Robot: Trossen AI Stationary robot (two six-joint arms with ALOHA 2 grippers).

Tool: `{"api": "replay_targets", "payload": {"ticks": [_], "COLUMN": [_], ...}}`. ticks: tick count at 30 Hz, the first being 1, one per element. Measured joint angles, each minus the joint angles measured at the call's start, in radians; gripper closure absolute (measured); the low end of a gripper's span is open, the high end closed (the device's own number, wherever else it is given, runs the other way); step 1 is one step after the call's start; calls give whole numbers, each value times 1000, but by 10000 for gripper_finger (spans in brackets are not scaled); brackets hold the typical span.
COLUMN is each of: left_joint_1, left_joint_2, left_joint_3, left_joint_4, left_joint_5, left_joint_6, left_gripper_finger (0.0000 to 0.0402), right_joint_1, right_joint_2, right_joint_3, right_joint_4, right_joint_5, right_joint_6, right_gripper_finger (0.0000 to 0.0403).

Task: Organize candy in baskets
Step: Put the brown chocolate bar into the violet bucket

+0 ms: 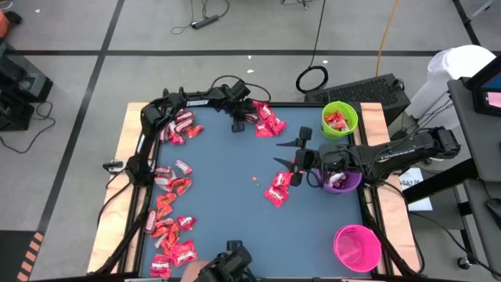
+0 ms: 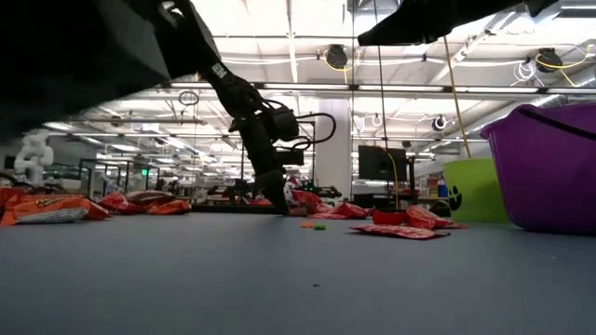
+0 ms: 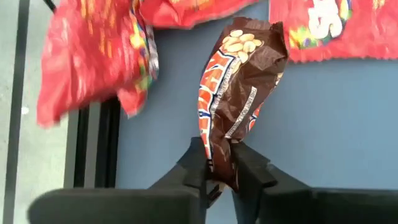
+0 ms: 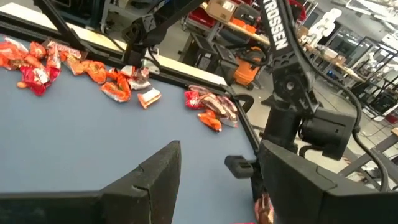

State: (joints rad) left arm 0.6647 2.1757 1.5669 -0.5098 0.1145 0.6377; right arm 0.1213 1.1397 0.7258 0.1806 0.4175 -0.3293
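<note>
The left gripper [image 1: 238, 125] was at the far edge of the dark blue table top [image 1: 227, 196], and in its wrist view its two dark fingers [image 3: 194, 169] were pinched on the lower end of a dark brown, shiny candy wrapper with orange and white markings [image 3: 239, 93], which stood up between them. Red wrapped sweets [image 3: 87, 59] lay just beyond it, and more red packets [image 1: 266, 121] sat beside the gripper in the high view. The right gripper [image 1: 288, 153] hovered over the table's right half, its fingers spread apart and holding nothing, just beside the round purple plastic basket [image 1: 343, 182]. A small cluster of red wrapped candy [image 1: 277, 190] lay on the table near that gripper. The round lime green plastic basket [image 1: 340, 118] stood at the far right corner with a few red sweets inside, and the round bright pink plastic basket [image 1: 357, 247] stood at the near right corner. Many red and pinkish wrapped sweets [image 1: 171, 219] were scattered along the table's left side
</note>
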Motion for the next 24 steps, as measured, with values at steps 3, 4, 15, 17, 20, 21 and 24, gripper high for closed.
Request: {"api": "replay_targets", "payload": {"ticks": [3, 4, 15, 17, 20, 21, 24], "left_joint_1": [-9, -14, -147, -182, -246, -270, -347], "left_joint_2": [-30, -47, -372, -451, -574, -614, -715], "left_joint_3": [-2, -2, -134, -203, -324, -369, -489], "left_joint_4": [-45, -60, -39, -5, 72, 108, 204], "left_joint_5": [-13, -17, -84, -91, -93, -93, -91], "left_joint_6": [-13, -23, -113, -141, -175, -188, -233], "left_gripper_finger": [366, 366, 368, 370, 371, 372, 372], "right_joint_1": [-1, -1, -18, -24, -39, -44, -52], "right_joint_2": [0, 0, 7, 13, 25, 28, 38], "right_joint_3": [0, 0, 0, 0, -1, -2, 0], "right_joint_4": [-24, -34, -97, -100, -101, -100, -69], "right_joint_5": [0, 0, 1, 0, -4, -5, -30], "right_joint_6": [17, 29, 93, 97, 101, 103, 81], "right_gripper_finger": [198, 198, 185, 173, 156, 151, 143]}}
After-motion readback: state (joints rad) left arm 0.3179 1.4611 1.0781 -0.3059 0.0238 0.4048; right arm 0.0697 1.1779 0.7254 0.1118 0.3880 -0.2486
